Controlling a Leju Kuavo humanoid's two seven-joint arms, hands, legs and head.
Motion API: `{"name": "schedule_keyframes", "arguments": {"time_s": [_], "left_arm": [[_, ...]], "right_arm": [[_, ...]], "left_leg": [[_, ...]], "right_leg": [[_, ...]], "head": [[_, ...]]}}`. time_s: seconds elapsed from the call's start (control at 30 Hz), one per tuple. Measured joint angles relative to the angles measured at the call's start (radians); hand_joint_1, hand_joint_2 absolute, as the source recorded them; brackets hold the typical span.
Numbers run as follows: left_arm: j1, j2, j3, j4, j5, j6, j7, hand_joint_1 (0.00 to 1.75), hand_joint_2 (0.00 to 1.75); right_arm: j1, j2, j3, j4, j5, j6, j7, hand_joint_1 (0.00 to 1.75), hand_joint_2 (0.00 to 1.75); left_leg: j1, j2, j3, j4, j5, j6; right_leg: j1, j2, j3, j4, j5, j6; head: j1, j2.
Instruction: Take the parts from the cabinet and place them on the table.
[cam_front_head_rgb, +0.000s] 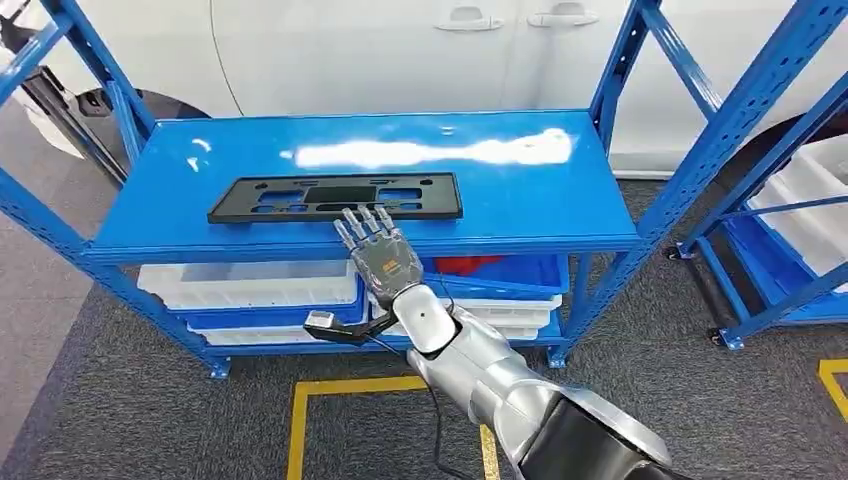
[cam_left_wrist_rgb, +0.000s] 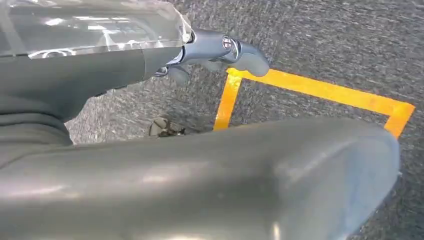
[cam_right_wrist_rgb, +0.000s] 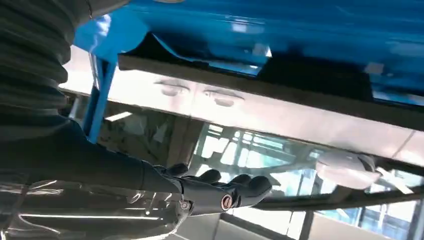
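Observation:
A flat black plastic part (cam_front_head_rgb: 335, 197) with several cut-outs lies along the front of the blue cabinet's top shelf (cam_front_head_rgb: 530, 190). My right hand (cam_front_head_rgb: 378, 252) reaches up from the lower right. Its fingers are spread and straight, their tips at the part's front edge, and it holds nothing. In the right wrist view the same hand (cam_right_wrist_rgb: 220, 192) is stretched flat, with the dark part (cam_right_wrist_rgb: 300, 75) lying on the blue shelf beyond it. My left hand (cam_left_wrist_rgb: 220, 50) hangs over the grey carpet with nothing in it.
White bins (cam_front_head_rgb: 250, 285) and a blue bin (cam_front_head_rgb: 500, 275) sit on the lower shelf, something red (cam_front_head_rgb: 465, 265) among them. A white car (cam_front_head_rgb: 400, 50) stands behind the cabinet. A second blue rack (cam_front_head_rgb: 800, 210) stands at the right. Yellow floor tape (cam_front_head_rgb: 330, 388) marks the carpet.

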Motion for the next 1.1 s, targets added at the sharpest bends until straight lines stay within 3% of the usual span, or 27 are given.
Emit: {"name": "schedule_keyframes", "arguments": {"time_s": [0.03,0.07,0.1,0.2,0.27,0.37,0.4,0.43,0.47,0.53,0.57,0.6,0.7,0.73,0.77,0.8,0.87,0.9,0.93,0.97,1.03,1.07,1.1], "left_arm": [[0.000,0.001,0.000,0.000,0.000,0.000,0.000,0.00,0.00],[0.000,0.000,0.000,0.000,0.000,0.000,0.000,0.00,0.00],[0.000,0.000,0.000,0.000,0.001,0.000,0.000,0.00,0.00],[0.002,0.000,0.000,0.000,0.001,0.000,0.000,0.00,0.00],[0.001,-0.001,0.001,0.000,0.001,0.000,0.000,0.00,0.00],[0.002,0.000,0.003,0.000,0.002,0.000,-0.003,0.00,0.00],[0.003,0.000,0.005,0.000,0.003,0.000,-0.005,0.00,0.00],[0.003,0.000,0.006,0.000,0.004,0.000,-0.006,0.00,0.00],[0.003,0.000,0.006,0.000,0.004,0.000,-0.006,0.00,0.00],[0.002,0.000,0.007,0.000,0.004,0.000,-0.008,0.00,0.00],[0.002,-0.002,0.007,0.000,0.004,0.000,-0.009,0.00,0.00],[0.001,-0.002,0.008,0.000,0.005,-0.001,-0.009,0.00,0.00],[0.003,-0.001,0.008,0.000,0.006,-0.002,-0.010,0.00,0.00],[0.001,0.000,0.008,0.000,0.007,-0.002,-0.011,0.00,0.00],[0.002,0.000,0.009,0.000,0.007,-0.002,-0.012,0.00,0.00],[0.001,0.000,0.009,0.000,0.007,-0.002,-0.012,0.00,0.00],[0.002,0.001,0.009,0.000,0.007,-0.001,-0.013,0.00,0.00],[0.003,0.001,0.010,0.000,0.007,-0.001,-0.013,0.00,0.00],[0.006,0.001,0.010,0.000,0.007,-0.001,-0.013,0.00,0.00],[0.009,0.001,0.011,0.000,0.007,0.000,-0.014,0.00,0.00],[0.010,0.003,0.014,0.000,0.004,0.000,-0.015,0.00,0.00],[0.010,0.005,0.014,0.000,0.003,0.000,-0.016,0.00,0.00],[0.010,0.004,0.014,0.000,0.003,0.000,-0.016,0.00,0.00]], "right_arm": [[-0.003,0.000,0.000,0.000,-0.002,0.002,0.002,0.00,1.75],[-0.007,0.000,0.000,0.002,-0.005,0.003,0.004,0.00,1.75],[-0.011,0.000,0.000,0.005,-0.008,0.007,0.006,0.00,1.75],[-0.013,0.000,0.000,0.008,-0.017,0.012,0.006,0.00,1.75],[-0.018,-0.001,0.000,0.008,-0.019,0.012,0.007,0.00,1.75],[-0.019,-0.002,0.000,0.010,-0.021,0.014,0.006,0.00,1.75],[-0.017,-0.003,0.000,0.011,-0.023,0.016,0.006,0.00,1.75],[-0.016,-0.004,0.000,0.011,-0.025,0.016,0.006,0.00,1.75],[-0.017,-0.005,0.000,0.011,-0.026,0.016,0.006,0.00,1.75],[-0.021,-0.004,0.000,0.011,-0.029,0.016,0.006,0.00,1.75],[-0.024,-0.004,0.000,0.010,-0.032,0.016,0.006,0.00,1.75],[-0.026,-0.004,0.000,0.010,-0.034,0.016,0.005,0.00,1.75],[-0.027,-0.005,0.000,0.010,-0.037,0.015,0.002,0.00,1.75],[-0.027,-0.005,0.000,0.009,-0.038,0.014,0.000,0.00,1.75],[-0.028,-0.003,0.000,0.006,-0.038,0.014,-0.001,0.00,1.75],[-0.030,-0.002,0.000,0.005,-0.040,0.014,-0.002,0.00,1.75],[-0.028,-0.001,0.000,0.005,-0.044,0.015,-0.004,0.00,1.75],[-0.024,-0.001,0.000,0.005,-0.048,0.015,-0.005,0.00,1.75],[-0.022,-0.001,0.000,0.005,-0.053,0.015,-0.006,0.00,1.75],[-0.021,-0.001,0.000,0.005,-0.055,0.015,-0.008,0.00,1.75],[-0.021,0.000,0.000,0.005,-0.061,0.015,-0.009,0.00,1.75],[-0.021,0.001,0.000,0.004,-0.065,0.015,-0.009,0.00,1.75],[-0.024,0.000,0.001,0.003,-0.070,0.015,-0.009,0.00,1.75]], "left_leg": [[0.002,0.000,0.050,-0.098,0.043,-0.001],[0.000,-0.004,0.069,-0.131,0.021,0.000],[-0.003,-0.007,0.066,-0.137,0.029,0.014],[-0.005,-0.007,0.061,-0.134,0.029,0.030],[0.000,-0.006,0.062,-0.139,0.032,0.042],[-0.003,-0.004,0.061,-0.139,0.029,0.051],[-0.003,-0.004,0.061,-0.139,0.029,0.052],[-0.003,-0.004,0.062,-0.139,0.028,0.052],[-0.004,-0.005,0.064,-0.139,0.027,0.051],[-0.005,-0.007,0.073,-0.139,0.023,0.047],[-0.005,-0.006,0.075,-0.140,0.021,0.044],[-0.011,-0.007,0.073,-0.139,0.019,0.038],[-0.004,-0.004,0.080,-0.151,0.019,0.022],[-0.010,-0.002,0.083,-0.153,0.013,0.015],[-0.007,-0.003,0.083,-0.134,0.004,0.015],[-0.005,-0.005,0.060,-0.082,-0.024,0.015],[-0.004,-0.005,-0.022,0.071,-0.084,0.008],[-0.004,-0.004,-0.065,0.140,-0.101,0.005],[-0.004,-0.004,-0.084,0.157,-0.089,0.004],[-0.004,-0.004,-0.075,0.122,-0.051,0.003],[-0.002,-0.004,-0.008,-0.042,0.056,0.003],[-0.002,-0.003,0.022,-0.120,0.083,0.004],[-0.007,-0.005,0.034,-0.123,0.067,0.006]], "right_leg": [[-0.002,0.001,0.000,0.008,-0.005,0.004],[0.004,0.002,-0.005,0.013,-0.010,0.012],[0.007,0.005,-0.013,0.023,-0.011,0.015],[0.006,0.005,-0.014,0.019,-0.009,0.027],[0.002,0.002,-0.026,0.049,-0.034,0.039],[-0.004,0.000,-0.139,0.283,-0.140,0.050],[-0.006,0.000,-0.169,0.336,-0.148,0.051],[-0.006,0.000,-0.174,0.336,-0.133,0.050],[-0.006,0.000,-0.157,0.294,-0.100,0.047],[-0.003,-0.001,-0.069,0.106,-0.002,0.032],[0.004,-0.002,-0.038,0.033,0.011,0.022],[0.007,-0.004,-0.029,0.018,0.002,0.019],[0.012,-0.001,-0.029,0.017,0.000,0.010],[0.000,-0.001,-0.012,-0.003,0.007,0.004],[0.000,-0.001,0.000,-0.016,0.007,0.001],[-0.002,-0.005,0.007,-0.018,0.004,-0.005],[0.000,-0.005,0.017,-0.018,-0.004,-0.008],[0.002,-0.005,0.020,-0.017,-0.009,-0.009],[0.002,-0.003,0.024,-0.015,-0.014,-0.009],[0.002,0.000,0.030,-0.012,-0.020,-0.007],[0.000,0.003,0.045,-0.002,-0.037,-0.001],[-0.001,0.002,0.051,0.004,-0.049,0.004],[0.008,0.004,0.045,0.012,-0.055,0.011]], "head": [[0.000,0.000],[0.000,0.000],[0.000,0.000],[0.000,0.000],[0.000,0.000],[0.000,0.000],[0.000,0.000],[0.000,0.000],[0.000,0.000],[0.000,0.000],[0.000,0.000],[0.000,0.000],[0.000,0.000],[0.000,0.000],[0.000,0.000],[0.000,0.000],[0.000,0.000],[0.000,0.000],[0.000,0.000],[0.000,0.000],[0.000,0.000],[0.000,0.000],[0.000,0.000]]}}
